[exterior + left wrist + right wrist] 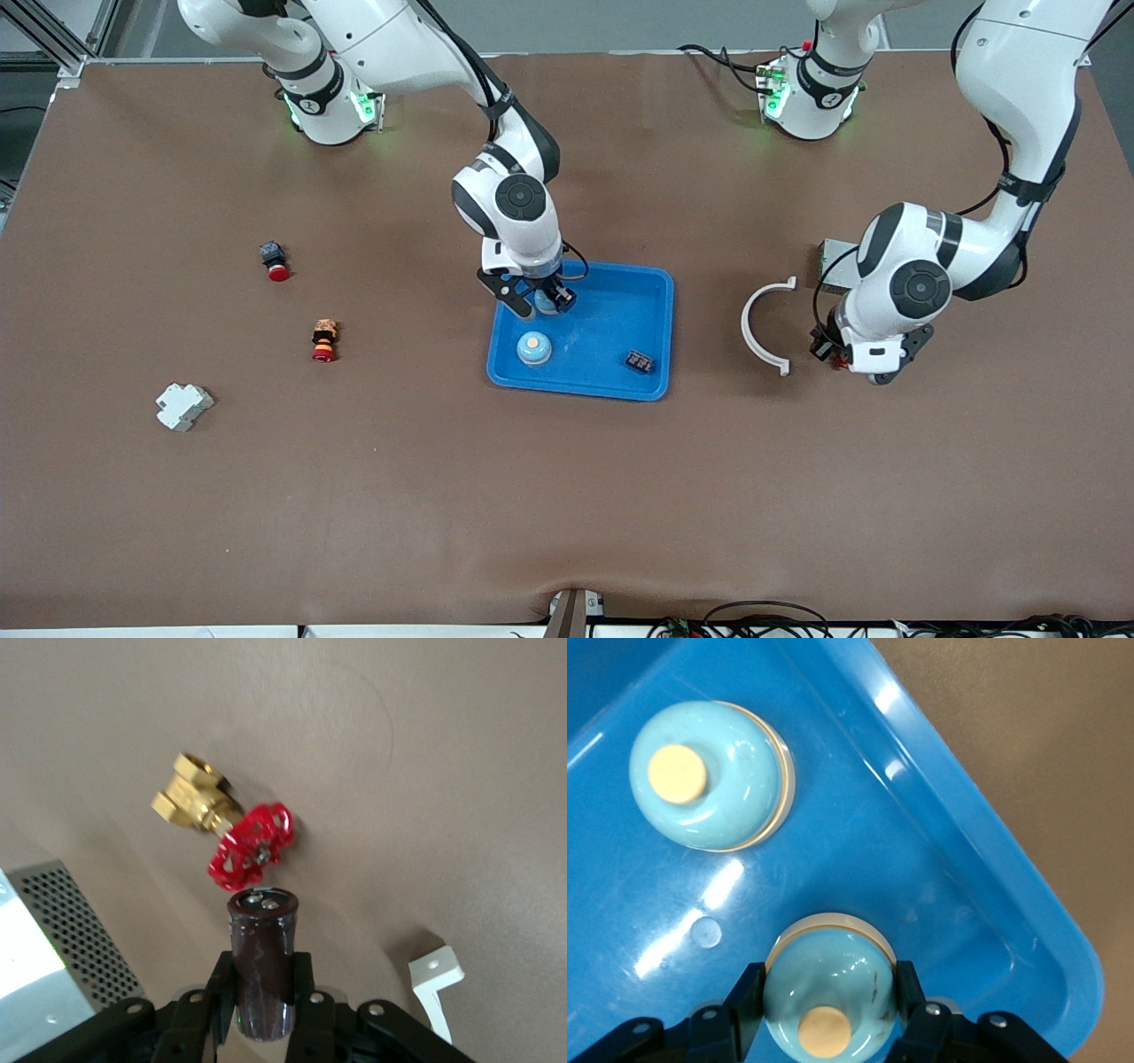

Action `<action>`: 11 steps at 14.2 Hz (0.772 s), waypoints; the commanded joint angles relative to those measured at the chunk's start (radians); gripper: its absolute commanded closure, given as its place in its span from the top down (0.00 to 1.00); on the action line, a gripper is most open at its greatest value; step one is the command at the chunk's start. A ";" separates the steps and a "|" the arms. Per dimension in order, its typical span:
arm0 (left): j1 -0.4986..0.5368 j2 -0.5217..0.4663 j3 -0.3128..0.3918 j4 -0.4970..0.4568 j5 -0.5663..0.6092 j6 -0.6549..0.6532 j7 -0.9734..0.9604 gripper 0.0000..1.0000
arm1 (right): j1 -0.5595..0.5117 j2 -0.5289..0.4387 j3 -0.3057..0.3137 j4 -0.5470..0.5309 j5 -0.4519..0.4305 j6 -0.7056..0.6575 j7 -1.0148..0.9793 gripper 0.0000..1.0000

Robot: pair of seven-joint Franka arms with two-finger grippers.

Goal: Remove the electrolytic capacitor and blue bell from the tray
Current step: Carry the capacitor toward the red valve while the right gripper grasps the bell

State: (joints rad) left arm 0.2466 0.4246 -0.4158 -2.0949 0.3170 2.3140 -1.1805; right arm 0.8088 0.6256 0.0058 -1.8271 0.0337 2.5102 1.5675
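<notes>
A light blue bell [828,988] with a cream button sits between the fingers of my right gripper [828,997], which is shut on it low inside the blue tray [656,288]. In the front view this gripper [547,304] is at the tray's corner toward the robots' bases. A second bell of the same kind [534,348] stands free in the tray, nearer the front camera. My left gripper [263,985] is shut on a dark, glossy, cylindrical capacitor [263,961], held above the table beside the white arc. The capacitor is hidden in the front view.
A small black component [640,361] lies in the tray. A white arc piece [762,323], a perforated metal box [53,939] and a brass valve with a red handwheel [221,824] lie under the left arm. Two red push buttons [324,341] and a white block [183,406] lie toward the right arm's end.
</notes>
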 commanded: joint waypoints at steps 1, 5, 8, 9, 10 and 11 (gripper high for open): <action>0.000 -0.007 -0.006 -0.040 0.024 0.047 -0.044 0.00 | 0.004 0.000 -0.010 0.028 -0.020 -0.014 0.031 0.00; 0.005 0.003 -0.006 -0.120 0.022 0.189 -0.050 0.00 | -0.045 -0.058 -0.009 0.055 -0.017 -0.155 -0.064 0.00; 0.003 0.006 -0.006 -0.123 0.024 0.199 -0.048 0.08 | -0.126 -0.159 -0.009 0.052 -0.014 -0.292 -0.225 0.00; 0.003 0.006 -0.006 -0.123 0.022 0.199 -0.050 0.37 | -0.152 -0.197 -0.009 0.051 -0.014 -0.347 -0.292 0.00; 0.003 0.005 -0.006 -0.123 0.024 0.199 -0.048 0.69 | -0.199 -0.237 -0.009 0.049 -0.014 -0.394 -0.369 0.00; 0.000 0.006 -0.006 -0.120 0.024 0.200 -0.047 1.00 | -0.235 -0.271 -0.009 0.046 -0.014 -0.436 -0.436 0.00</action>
State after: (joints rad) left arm 0.2454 0.4381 -0.4159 -2.2031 0.3171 2.4929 -1.2049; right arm 0.6494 0.4486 -0.0205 -1.7457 0.0324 2.1446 1.2459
